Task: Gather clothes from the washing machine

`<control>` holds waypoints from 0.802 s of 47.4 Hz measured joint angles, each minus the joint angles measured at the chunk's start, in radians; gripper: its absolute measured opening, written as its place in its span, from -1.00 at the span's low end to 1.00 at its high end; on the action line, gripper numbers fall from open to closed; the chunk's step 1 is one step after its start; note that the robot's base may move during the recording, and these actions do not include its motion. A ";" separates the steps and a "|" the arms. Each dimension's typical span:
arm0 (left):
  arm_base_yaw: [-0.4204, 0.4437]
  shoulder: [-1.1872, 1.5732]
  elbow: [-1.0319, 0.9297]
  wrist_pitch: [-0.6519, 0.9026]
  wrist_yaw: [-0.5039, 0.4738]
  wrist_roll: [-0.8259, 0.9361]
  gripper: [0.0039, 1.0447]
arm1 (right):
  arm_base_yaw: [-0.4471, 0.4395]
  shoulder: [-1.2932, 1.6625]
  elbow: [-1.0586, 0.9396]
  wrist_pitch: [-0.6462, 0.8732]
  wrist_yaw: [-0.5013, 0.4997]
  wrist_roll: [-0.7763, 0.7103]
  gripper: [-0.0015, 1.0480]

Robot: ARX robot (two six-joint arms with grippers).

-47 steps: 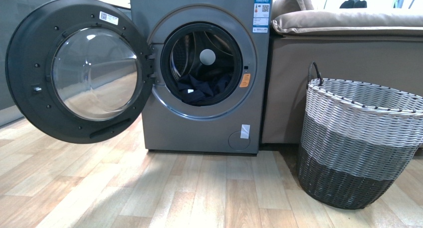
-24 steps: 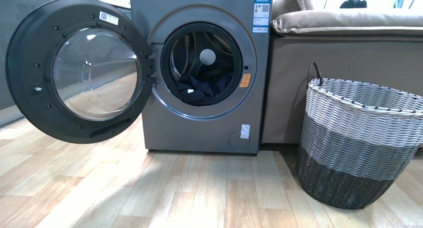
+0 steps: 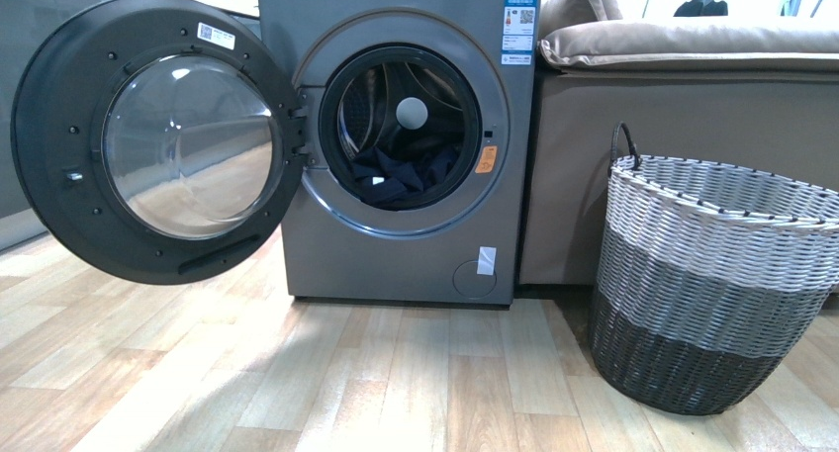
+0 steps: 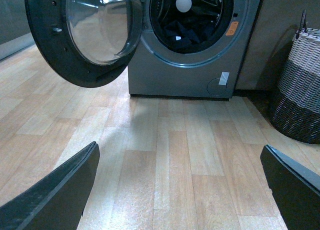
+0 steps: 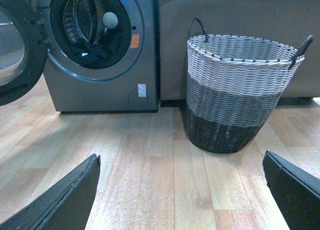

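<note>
**Both grippers wide and empty, clothes in the drum**

Front view: a plank floor [image 3: 396, 383] of pale wood runs up to the grey-silver washing machine [image 3: 396, 259]. Its round door [image 3: 59, 175] is swung fully open to the left, and the glass window reflects the floor. The dark navy clothes [image 3: 408, 180] lie heaped in the bottom of the drum, behind the porthole rim. A pale speck on them may be a small white tag, though it is too small for me to be sure. A blue-white label [image 3: 517, 22] sits at the machine's upper right corner and an orange sticker [image 3: 486, 159] beside the porthole. A beige sofa [image 3: 693, 46] stands just beside the machine on the right. In front of the sofa a woven basket [image 3: 707, 304], banded white, grey and black, stands on the floor. Neither of my arms shows here.

Left wrist view: my left gripper [image 4: 180, 146] hangs low over bare planks, its dark fingers [image 4: 60, 195] spread far apart with nothing between them. The machine and clothes are well apart from it, straight ahead.

Right wrist view: my right gripper [image 5: 181, 154] is likewise spread wide and holds nothing. It faces the basket, with the machine off to one side.
</note>
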 joint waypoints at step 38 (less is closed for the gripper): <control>0.000 0.000 0.000 0.000 0.000 0.000 0.88 | 0.000 0.000 0.000 0.000 0.000 0.000 0.85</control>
